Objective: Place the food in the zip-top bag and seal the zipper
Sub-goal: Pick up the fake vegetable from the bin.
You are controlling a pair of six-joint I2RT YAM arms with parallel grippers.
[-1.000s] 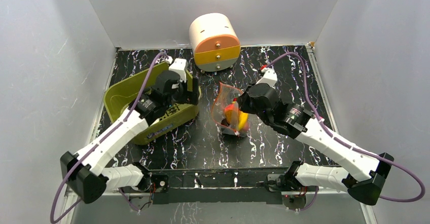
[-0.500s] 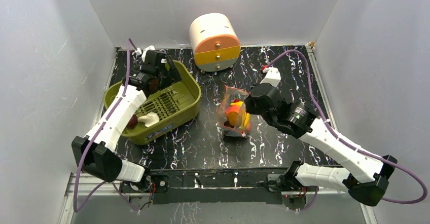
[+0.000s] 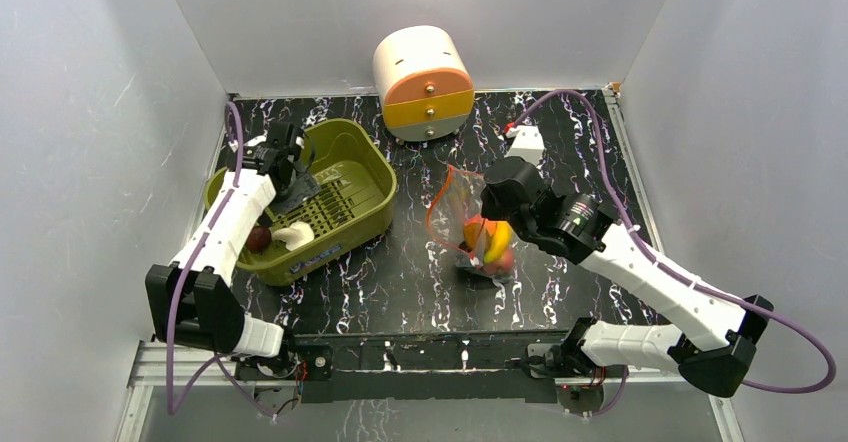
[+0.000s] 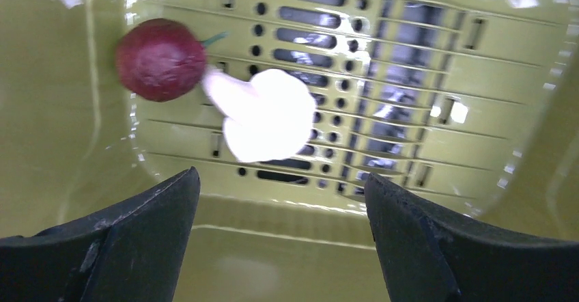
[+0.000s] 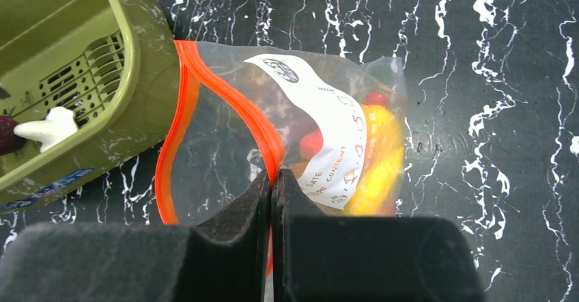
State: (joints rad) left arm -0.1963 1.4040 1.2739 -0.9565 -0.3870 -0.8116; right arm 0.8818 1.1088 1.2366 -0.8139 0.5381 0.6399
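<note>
Near centre, the right gripper is pinched tight on the orange zipper of the zip-top bag, yellow and red food inside. At nine o'clock, the left gripper hangs wide apart over the green basket, above a dark red ball and white piece.

We see the zip-top bag as thin clear film, glossy and crinkled. Its zipper is a smooth orange-red plastic strip, and a matt white printed label sits on one face. The food inside looks like smooth, shiny plastic. The basket is olive-green moulded plastic, glossy enough to throw bright highlights. The dark red fruit in it is duller, and the white piece touching it is smooth. On the left hand the fingers are matt black and finely grained, as are those of the right hand. The worktop is black, white-veined, with a faint sheen.
</note>
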